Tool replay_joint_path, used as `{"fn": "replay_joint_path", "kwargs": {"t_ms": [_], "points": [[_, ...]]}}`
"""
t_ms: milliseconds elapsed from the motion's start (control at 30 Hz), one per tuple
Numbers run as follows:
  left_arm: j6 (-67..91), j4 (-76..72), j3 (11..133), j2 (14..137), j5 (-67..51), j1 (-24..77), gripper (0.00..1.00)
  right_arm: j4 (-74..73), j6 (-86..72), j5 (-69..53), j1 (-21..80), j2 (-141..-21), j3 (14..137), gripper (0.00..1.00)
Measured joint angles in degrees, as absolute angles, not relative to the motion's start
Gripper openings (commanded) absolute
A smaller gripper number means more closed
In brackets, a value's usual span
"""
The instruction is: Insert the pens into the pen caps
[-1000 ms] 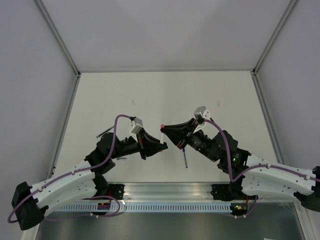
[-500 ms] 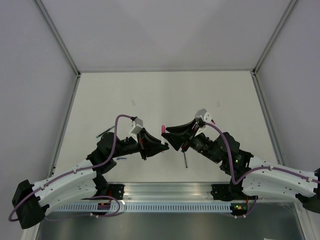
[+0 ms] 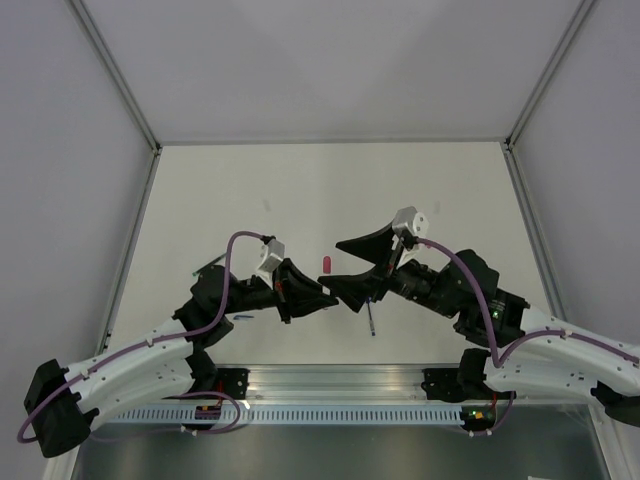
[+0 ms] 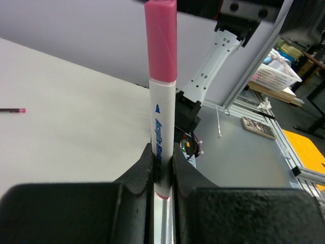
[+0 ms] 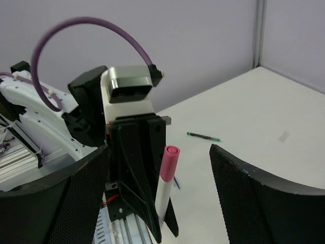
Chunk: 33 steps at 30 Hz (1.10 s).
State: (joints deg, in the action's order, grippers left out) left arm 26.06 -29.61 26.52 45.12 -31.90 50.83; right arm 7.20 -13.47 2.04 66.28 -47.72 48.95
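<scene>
Left gripper (image 4: 162, 158) clenches the white pen (image 4: 162, 114), seemingly wearing its pink cap (image 4: 161, 40); right gripper (image 3: 338, 266) gapes.

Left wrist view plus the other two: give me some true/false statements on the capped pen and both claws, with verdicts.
1. The left claw is shut on the white pen. True.
2. The pink cap lies loose on the table. False: it sits on the upper end of the white pen.
3. The right claw is open, with a finger on either side of the capped pen and not touching it. True.
4. The right claw holds the green pen. False: the green pen lies on the table beyond the claw, and the claw holds nothing.
</scene>
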Motion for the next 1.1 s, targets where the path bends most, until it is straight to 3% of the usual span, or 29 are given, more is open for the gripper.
{"fn": "replay_joint_path", "kwargs": {"t_ms": [200, 500, 1100], "points": [[26.2, -32.7, 26.5, 45.8, -36.3, 50.8, 0.02, 3.7, -12.6, -0.5, 66.3, -49.2, 56.3, 0.82], [26.3, -34.2, 26.5, 46.5, -39.0, 50.8, 0.02, 1.2, -12.1, -1.9, 66.3, -51.7, 56.8, 0.61], [26.3, -34.4, 26.5, 46.5, -39.7, 50.8, 0.02, 1.7, -12.7, -2.7, 66.3, -52.7, 56.8, 0.33]]}}
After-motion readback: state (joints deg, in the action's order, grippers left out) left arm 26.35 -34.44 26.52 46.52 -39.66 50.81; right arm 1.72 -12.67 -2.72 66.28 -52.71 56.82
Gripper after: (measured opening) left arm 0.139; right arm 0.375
